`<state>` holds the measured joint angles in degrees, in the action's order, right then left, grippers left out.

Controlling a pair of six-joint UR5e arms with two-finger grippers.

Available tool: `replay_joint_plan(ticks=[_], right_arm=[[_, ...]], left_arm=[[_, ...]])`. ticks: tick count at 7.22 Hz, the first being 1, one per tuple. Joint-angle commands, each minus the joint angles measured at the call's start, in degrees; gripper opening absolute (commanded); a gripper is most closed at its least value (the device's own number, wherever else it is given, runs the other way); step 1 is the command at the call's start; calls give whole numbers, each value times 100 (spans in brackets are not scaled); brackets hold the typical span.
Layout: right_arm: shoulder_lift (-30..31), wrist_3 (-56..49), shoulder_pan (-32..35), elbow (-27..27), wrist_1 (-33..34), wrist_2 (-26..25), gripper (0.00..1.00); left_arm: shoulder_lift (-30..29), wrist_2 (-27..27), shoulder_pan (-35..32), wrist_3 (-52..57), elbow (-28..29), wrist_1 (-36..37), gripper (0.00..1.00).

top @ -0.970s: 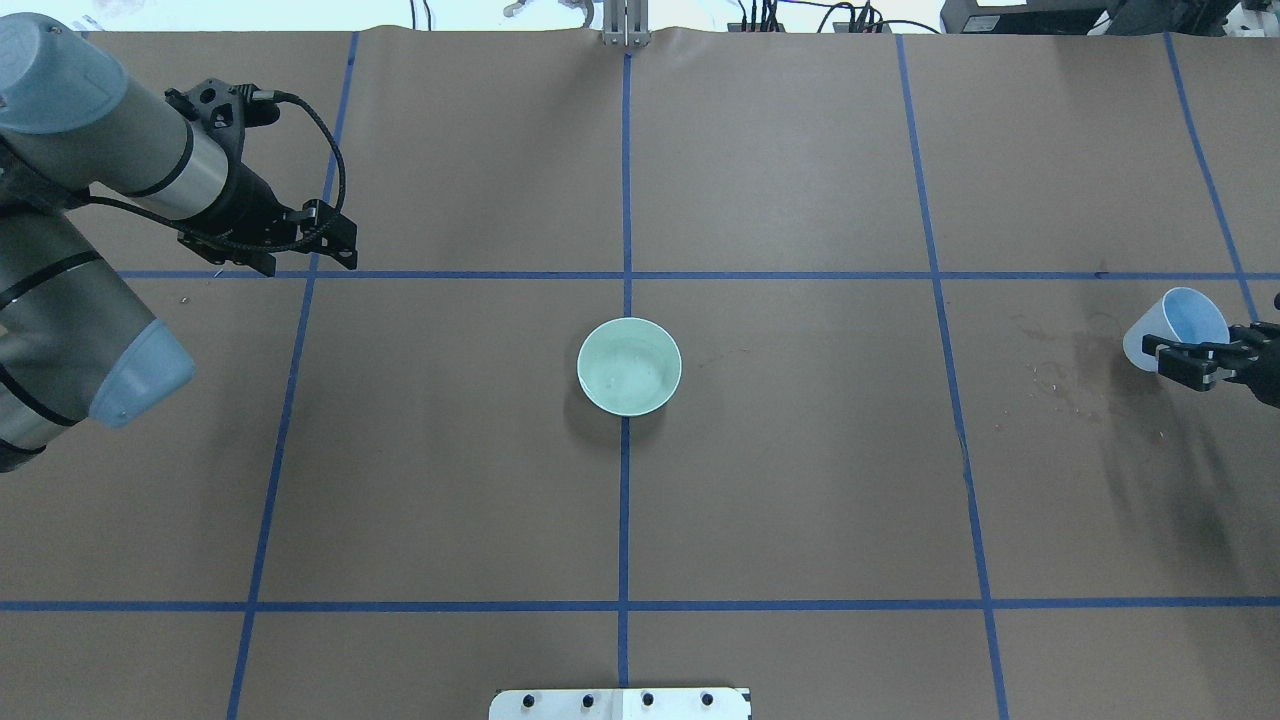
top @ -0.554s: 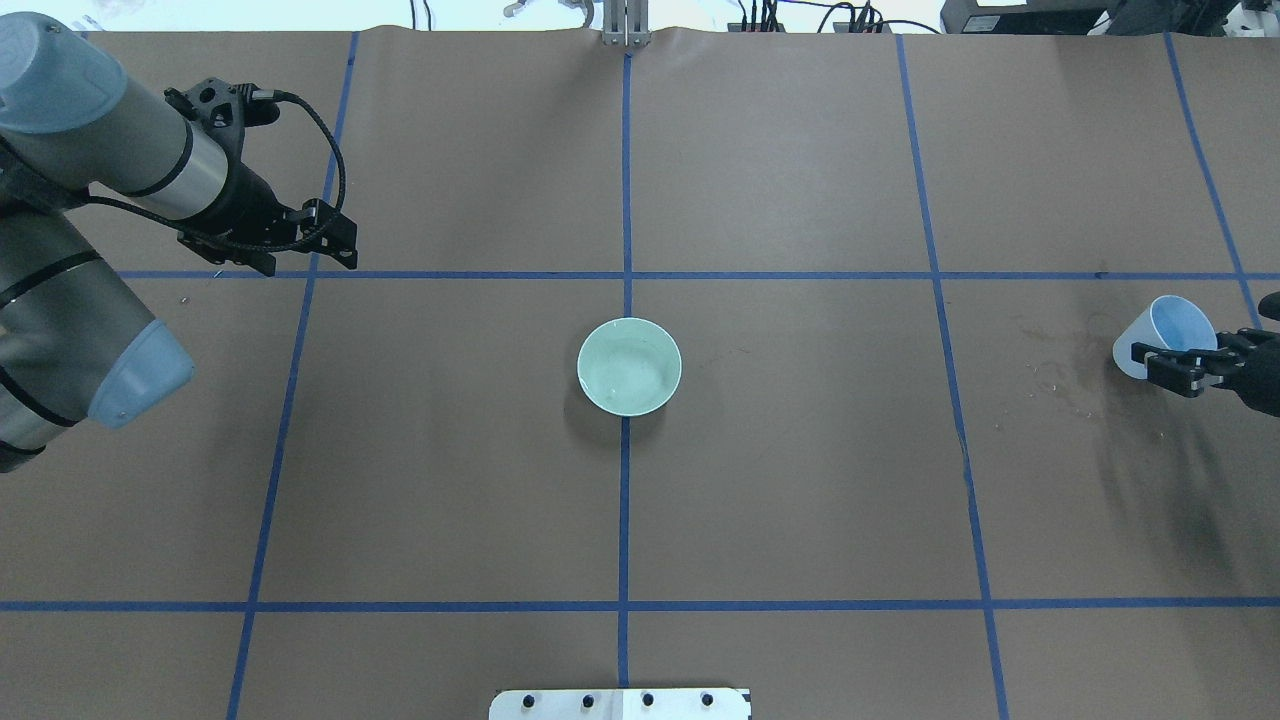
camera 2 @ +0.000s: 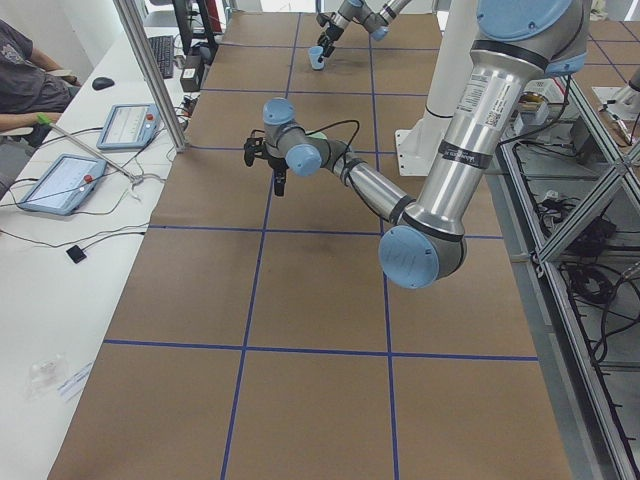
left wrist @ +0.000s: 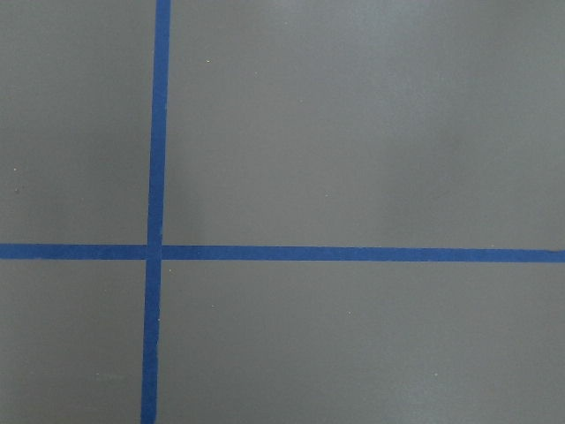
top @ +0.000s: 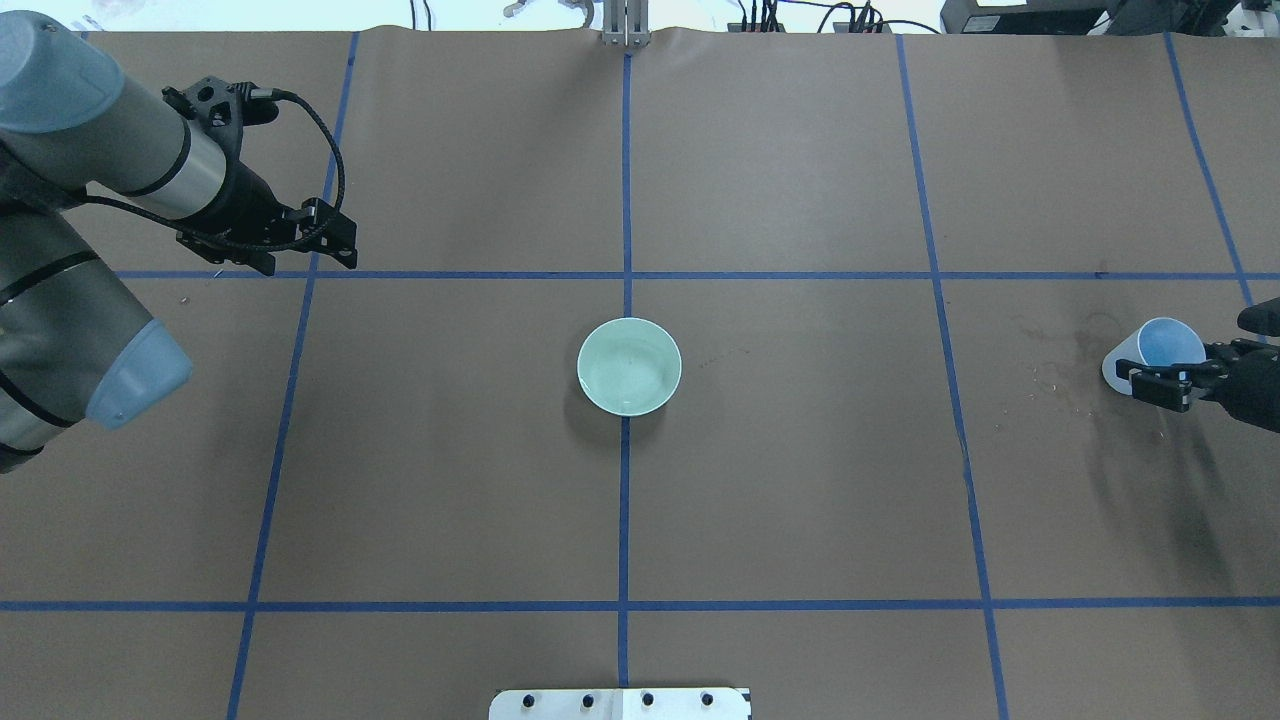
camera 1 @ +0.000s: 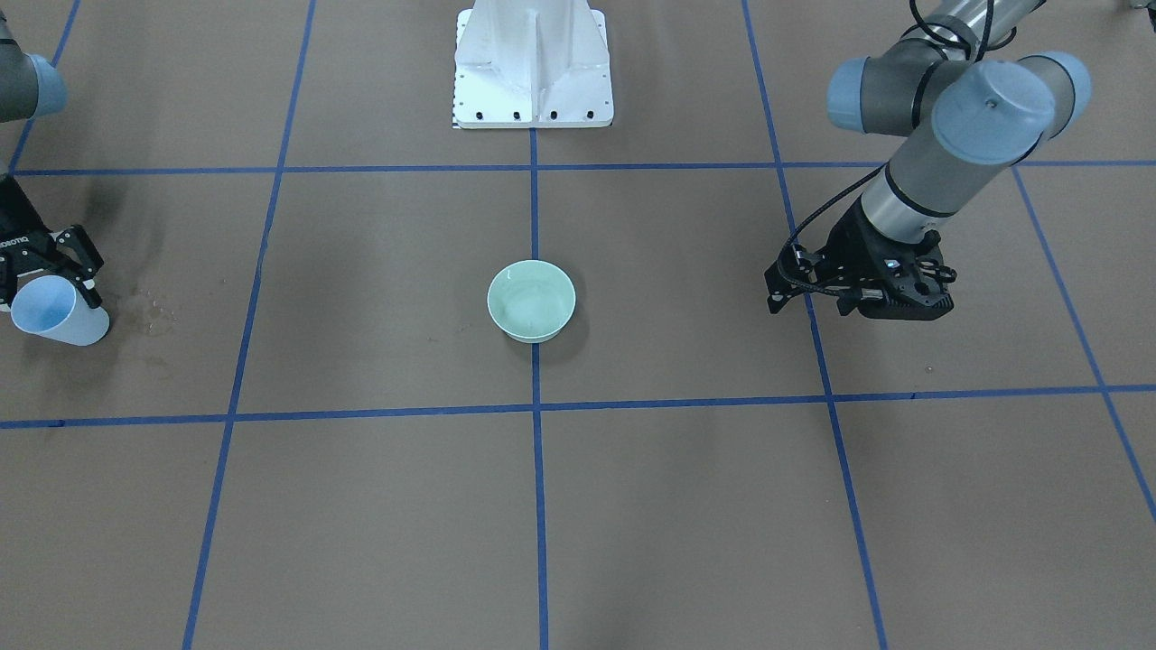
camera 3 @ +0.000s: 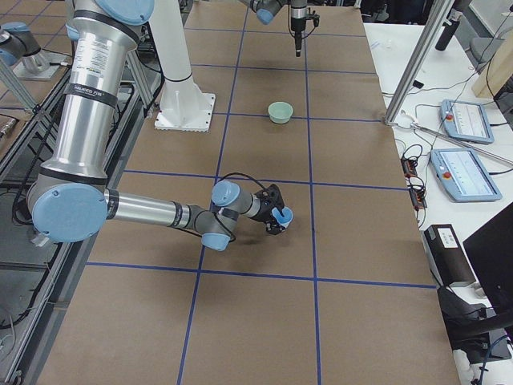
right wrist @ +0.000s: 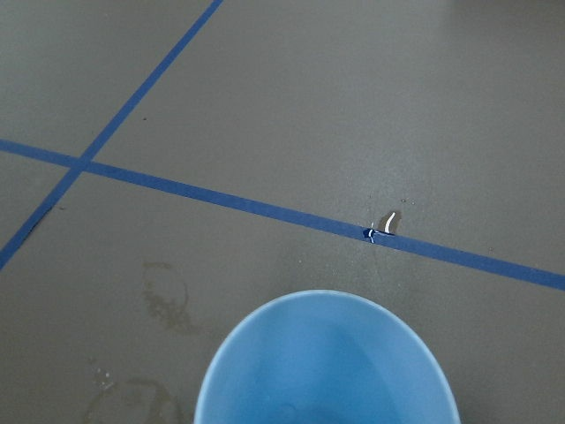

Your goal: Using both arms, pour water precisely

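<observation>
Hazard, principal: spillage short of the target. The blue cup (top: pixel 1165 345) stands upright at the robot's far right and well apart from the bowl (top: pixel 580 365), so any carry across the tabletop (top: pixel 800 480) with the mouth canted risks a dribble along the way. The dark wet stains (top: pixel 1060 375) just beside the cup mark where liquid has already landed on the paper. Hazard, secondary: the right gripper (top: pixel 1155 380) is letting go of the cup's wall near the rim. A thin cup held there may flex or rotate in the grip, which would throw off the pour angle. Hazard, tertiary: the bowl is small and stands unbraced on a tape line. An overshoot or a knock from the cup's lip would likely shift it or send water past it. The left gripper (top: pixel 340 245) hangs empty over a tape crossing, well apart from the bowl, so it offers no steadying (its fingers stand wide apart). Container one, the blue cup: smooth blue interior in the right wrist view, contents not discernible. Container two, the pale green bowl: upright at the centre of the tabletop, faint sheen inside, amount not determinable. The water (right wrist: pixel 388 222): surely visible only as a bright stray drop on the blue tape beyond the cup.
</observation>
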<state>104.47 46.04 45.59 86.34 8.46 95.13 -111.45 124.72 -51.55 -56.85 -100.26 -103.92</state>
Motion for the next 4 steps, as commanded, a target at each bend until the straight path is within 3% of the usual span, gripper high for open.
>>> replay_joint_plan(ticks=[1,4], right_arm=[[12,-7,-15,6,-2,-21,99],[284,-69,29,470,-2,75,99]], left_arm=[[-9,0,5,-1,-3,3,100],[-17,0,22,-158,-3,-6,100]])
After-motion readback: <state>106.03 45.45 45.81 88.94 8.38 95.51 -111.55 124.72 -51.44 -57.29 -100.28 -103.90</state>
